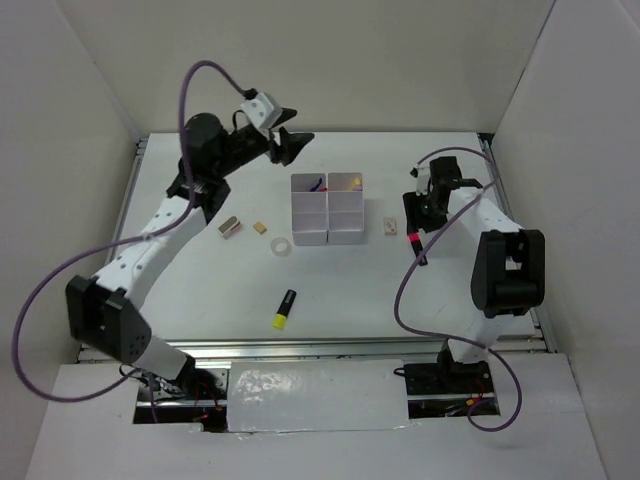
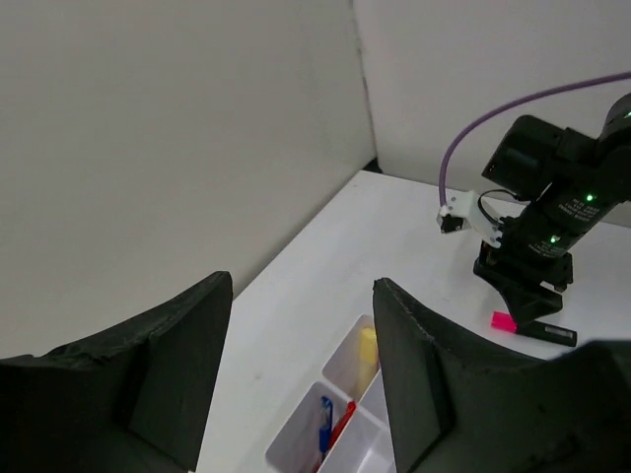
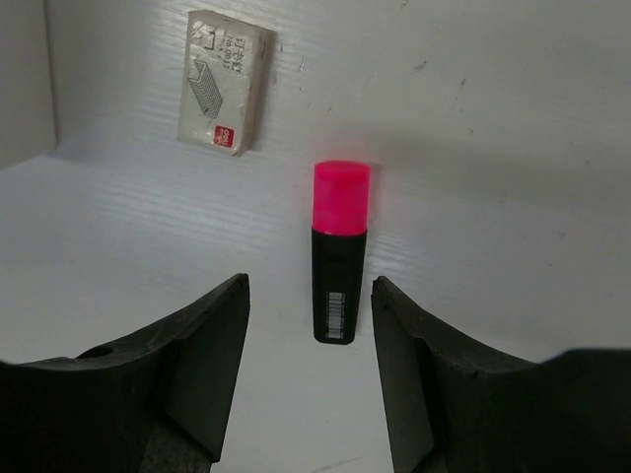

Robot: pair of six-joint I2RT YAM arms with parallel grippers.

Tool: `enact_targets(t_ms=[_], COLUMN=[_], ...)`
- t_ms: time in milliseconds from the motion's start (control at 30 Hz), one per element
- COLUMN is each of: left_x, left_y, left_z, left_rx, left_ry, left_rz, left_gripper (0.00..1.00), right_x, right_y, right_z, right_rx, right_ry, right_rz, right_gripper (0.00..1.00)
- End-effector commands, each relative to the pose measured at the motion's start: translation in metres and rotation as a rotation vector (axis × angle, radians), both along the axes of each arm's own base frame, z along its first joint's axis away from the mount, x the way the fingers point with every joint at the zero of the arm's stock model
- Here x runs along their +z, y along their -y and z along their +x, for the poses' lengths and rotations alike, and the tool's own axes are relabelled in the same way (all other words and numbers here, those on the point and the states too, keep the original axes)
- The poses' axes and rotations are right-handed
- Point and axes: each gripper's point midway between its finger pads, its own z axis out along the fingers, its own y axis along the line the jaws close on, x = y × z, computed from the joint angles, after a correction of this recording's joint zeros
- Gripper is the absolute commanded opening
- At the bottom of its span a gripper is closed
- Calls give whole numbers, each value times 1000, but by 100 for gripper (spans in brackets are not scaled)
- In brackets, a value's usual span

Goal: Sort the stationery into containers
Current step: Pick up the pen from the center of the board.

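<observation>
The white containers (image 1: 327, 209) stand mid-table. A red pen (image 2: 342, 424) with a blue pen lies in the far left compartment, and a pale yellow stick (image 2: 368, 347) in the far right one. My left gripper (image 1: 290, 146) is open and empty, raised behind the containers (image 2: 296, 439). My right gripper (image 1: 411, 222) is open and empty, low over the pink-black highlighter (image 3: 338, 251), which lies flat between its fingers without touching them. A yellow-black highlighter (image 1: 284, 310), clear tape ring (image 1: 282, 246), tan eraser (image 1: 260, 228) and metal clip (image 1: 229, 228) lie left of the containers.
A small white staples box (image 1: 390, 228) lies between the containers and the pink highlighter; it also shows in the right wrist view (image 3: 225, 84). White walls enclose the table on three sides. The right arm (image 2: 552, 227) shows in the left wrist view.
</observation>
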Motion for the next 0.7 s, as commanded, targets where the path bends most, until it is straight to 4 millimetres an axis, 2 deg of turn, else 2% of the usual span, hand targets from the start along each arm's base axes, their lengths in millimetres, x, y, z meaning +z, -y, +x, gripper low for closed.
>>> enact_targets(t_ms=[0, 33, 67, 100, 133, 200, 233, 300, 333, 367, 667], left_x=[-19, -12, -30, -23, -41, -40, -54, -52, -60, -58, -77], left_y=[-47, -64, -73, -87, -96, -112, -118, -126, -131, -134, -148], left_z=[-5, -16, -20, -30, -34, -46, -48, -58, -59, -62, -65], left_rx=[173, 219, 241, 269, 296, 334, 356, 381, 403, 407, 459], left_ry=[-78, -81, -132, -130, -187, -182, -207, -220, -237, -230, -279], left_rz=[35, 27, 29, 8, 8, 2, 11, -26, -26, -29, -42], left_gripper=[71, 71, 72, 72, 72, 72, 72, 72, 72, 72, 72], right_x=[2, -8, -6, -13, -11, -20, -20, -31, -32, -35, -59], right_y=[2, 1, 1, 0, 2, 4, 5, 7, 7, 8, 11], right_z=[13, 14, 18, 19, 26, 27, 31, 32, 33, 32, 18], right_rx=[4, 8, 13, 17, 20, 28, 36, 44, 47, 53, 90], right_ry=[-22, -55, -62, -88, -79, -109, -109, -144, -153, -167, -299], right_rz=[-89, -93, -97, -106, -117, -145, -157, -174, -176, -179, -190], right_gripper=[59, 59, 59, 59, 59, 59, 59, 58, 57, 57, 55])
